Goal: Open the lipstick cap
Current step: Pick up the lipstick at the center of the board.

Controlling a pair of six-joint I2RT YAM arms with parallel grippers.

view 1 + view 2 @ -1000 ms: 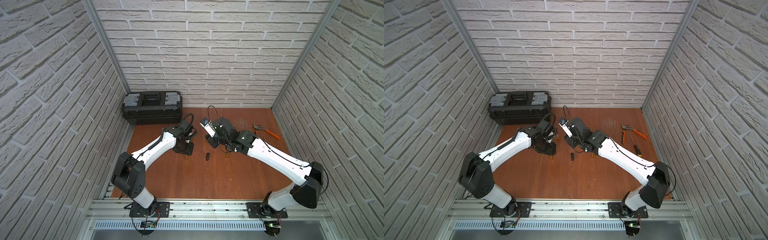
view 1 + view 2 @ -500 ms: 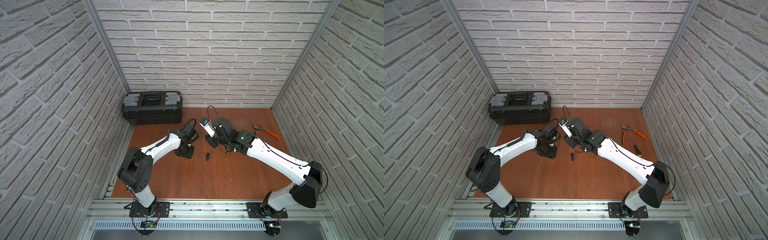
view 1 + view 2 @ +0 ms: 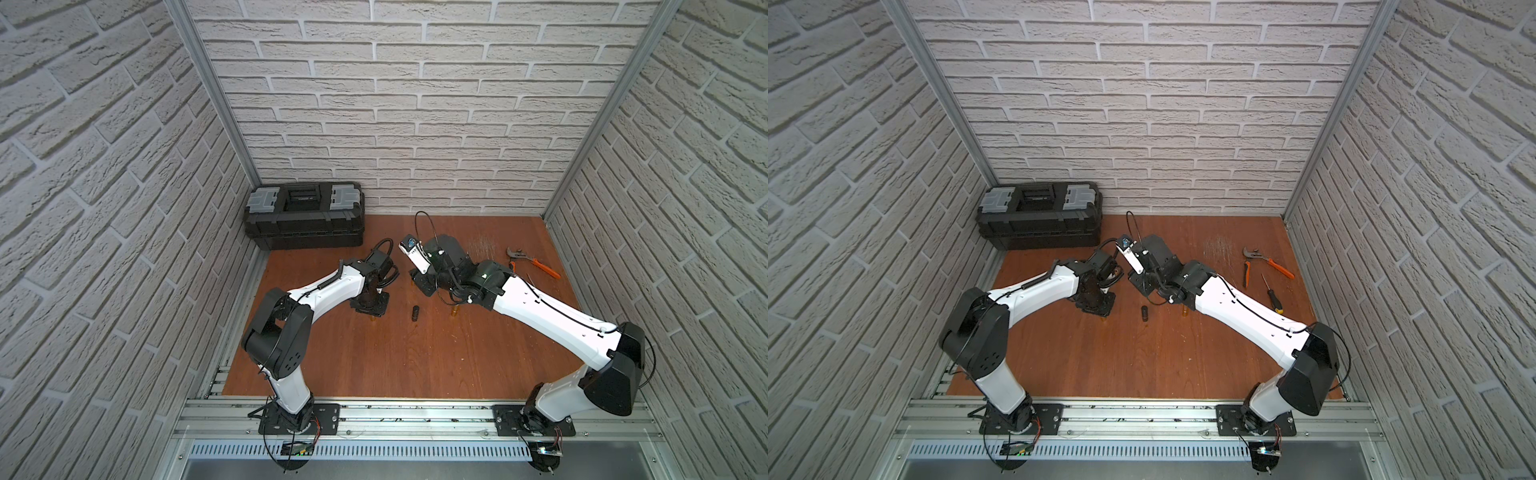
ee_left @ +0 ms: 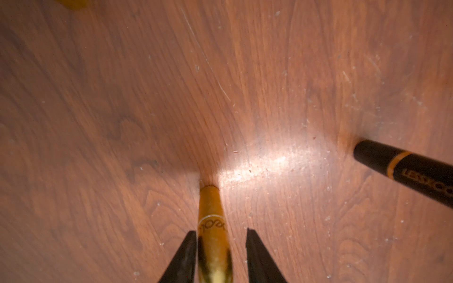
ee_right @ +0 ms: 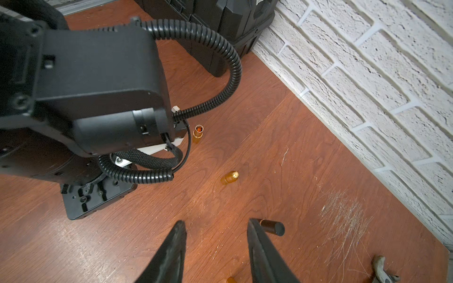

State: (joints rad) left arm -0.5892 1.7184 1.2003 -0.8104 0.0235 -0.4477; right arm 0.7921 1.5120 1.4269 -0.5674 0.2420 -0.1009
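A gold lipstick stands upright on the wooden table, with its cap on. My left gripper reaches down around it. One finger lies against the tube, and the other finger stands a small gap away. In both top views the left gripper hangs just above that gold lipstick. My right gripper is open over bare wood, with nothing clamped. A black lipstick tube lies just outside one of its fingers.
An uncapped gold lipstick and a loose gold cap sit on the table. A black tube with a gold band lies between the arms. A black toolbox stands at the back left; pliers and a screwdriver lie at the right.
The left jaws have narrowed around the gold lipstick, and the left arm's elbow has swung slightly rightward. The right arm has not moved.
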